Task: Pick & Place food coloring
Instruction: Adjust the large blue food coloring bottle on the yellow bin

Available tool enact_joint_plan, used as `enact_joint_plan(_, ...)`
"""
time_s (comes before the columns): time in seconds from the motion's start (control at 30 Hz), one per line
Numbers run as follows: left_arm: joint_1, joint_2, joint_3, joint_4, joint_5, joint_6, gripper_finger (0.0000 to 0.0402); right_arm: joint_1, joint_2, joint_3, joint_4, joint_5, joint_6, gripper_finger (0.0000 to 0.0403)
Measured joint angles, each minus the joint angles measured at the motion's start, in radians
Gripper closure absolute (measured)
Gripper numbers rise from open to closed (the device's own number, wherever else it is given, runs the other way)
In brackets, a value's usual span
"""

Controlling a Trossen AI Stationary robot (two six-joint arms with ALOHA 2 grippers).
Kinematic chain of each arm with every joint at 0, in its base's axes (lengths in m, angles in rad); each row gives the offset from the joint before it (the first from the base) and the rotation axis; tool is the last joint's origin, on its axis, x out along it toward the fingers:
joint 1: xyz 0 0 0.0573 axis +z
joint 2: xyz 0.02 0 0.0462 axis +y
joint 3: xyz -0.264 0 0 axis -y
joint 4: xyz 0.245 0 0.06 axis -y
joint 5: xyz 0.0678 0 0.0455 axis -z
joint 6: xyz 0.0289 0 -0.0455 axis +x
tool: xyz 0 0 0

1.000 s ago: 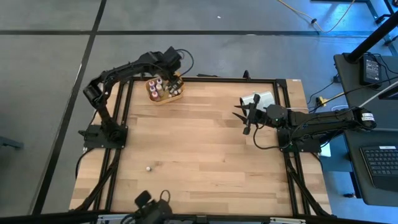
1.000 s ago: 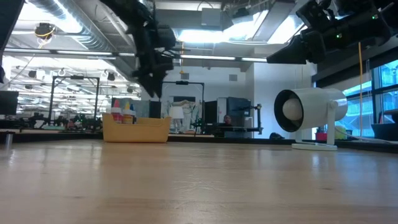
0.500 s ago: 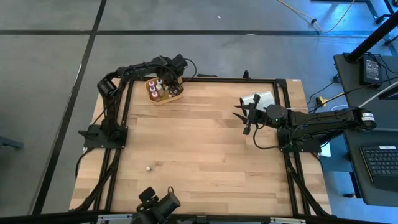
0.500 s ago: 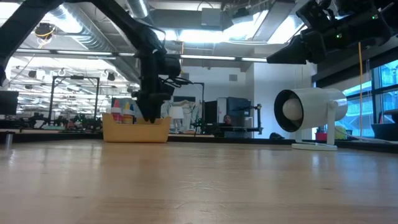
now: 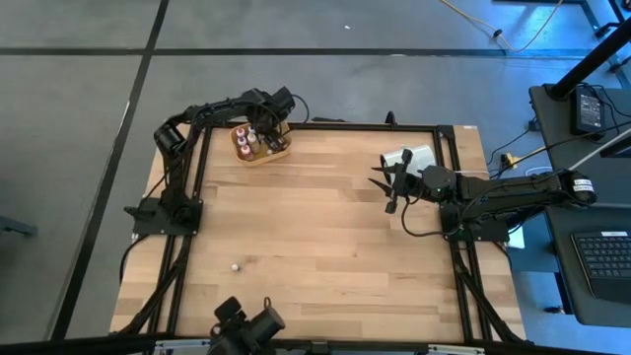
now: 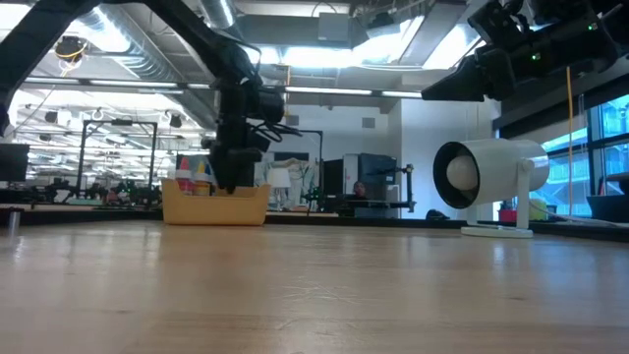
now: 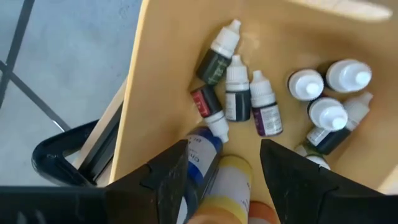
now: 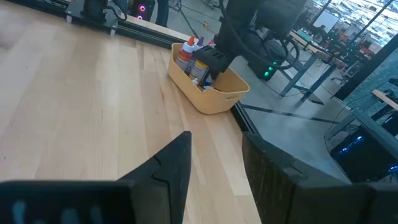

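Observation:
The food coloring bottles fill a yellow-orange tray at the table's far left edge. Some lie flat on its floor, and white-capped ones stand upright. My left gripper is open and reaches down into the tray. Its fingers stand on either side of a blue-bodied bottle and a yellow one. My right gripper hangs open above the table's right side, far from the tray. My left gripper comes at the tray's bottles from above, pointing down. One finger stands right beside the blue-bodied bottle. I cannot tell whether it touches that bottle.
A large white cylinder lies on its stand near the far right edge, beside my right arm, and shows in the low view as well. A small white object sits alone on the near left part of the wooden table.
My left gripper has come down from above the tray into it, among the bottles, with the arm's elbow swinging toward the far edge. It then held nearly still. The tray has stayed in place.

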State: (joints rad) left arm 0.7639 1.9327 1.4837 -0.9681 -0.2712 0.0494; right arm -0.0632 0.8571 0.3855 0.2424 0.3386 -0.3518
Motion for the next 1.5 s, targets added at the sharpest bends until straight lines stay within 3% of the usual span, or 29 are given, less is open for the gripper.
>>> enact_joint_plan(1.5, -0.006, -0.001, 0.000, -0.155, -0.052, -0.059, 0.0207, 0.000, 0.000, 0.000, 0.000, 0.000, 0.003, 0.0257)
